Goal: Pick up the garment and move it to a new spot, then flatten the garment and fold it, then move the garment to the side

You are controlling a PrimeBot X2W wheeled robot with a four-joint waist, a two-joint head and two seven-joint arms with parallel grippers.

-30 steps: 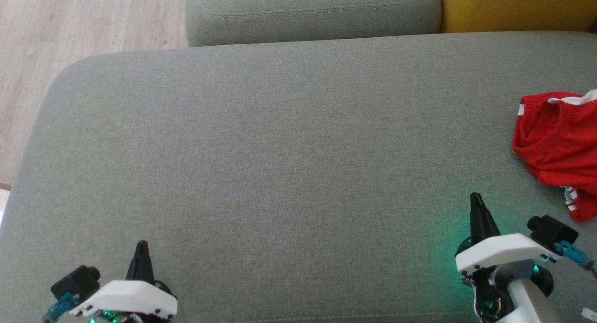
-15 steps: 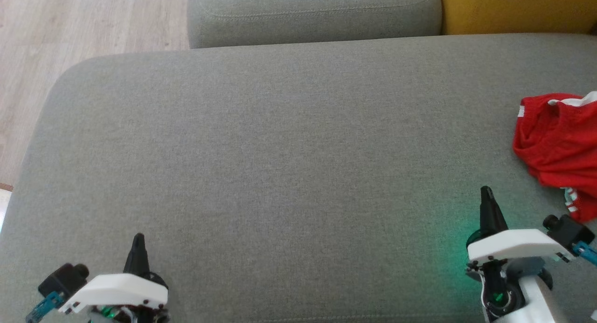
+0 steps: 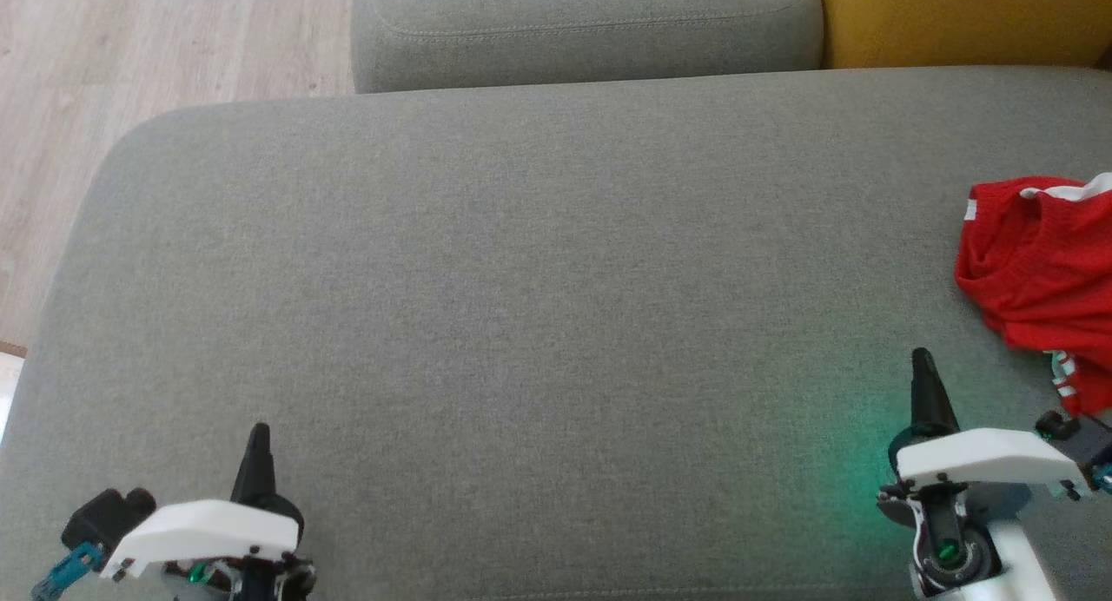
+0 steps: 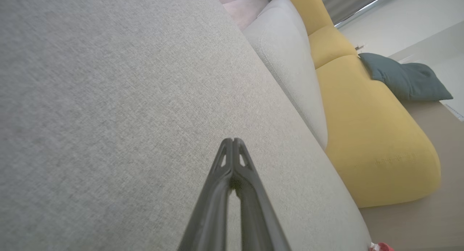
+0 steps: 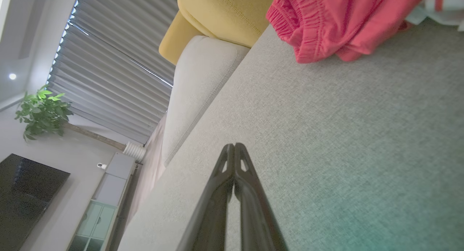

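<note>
1. Nearest us, the left tool is over the near-left part of the grey sofa seat. Its two dark fingers are pressed together into one point, holding nothing and aimed away from us.
2. The right tool is at the near right. It is likewise closed and empty, with its fingers pointing forward above the seat and a green glow on the fabric beside it.
3. Compared with a second ago, the right tool has slid to our right, nearer the garment, and the left tool has crept slightly forward. The whole head view has also shifted down a little, so the camera moved too.
4. The garment is red with white trim. It lies crumpled on the seat at the right edge of the head view, ahead and to the right of the right tool and not touching it. It has not shifted on the seat.
5. Farther off we see a grey back cushion with a yellow cushion beside it.
6. A pale wood floor shows at the far left.
</note>
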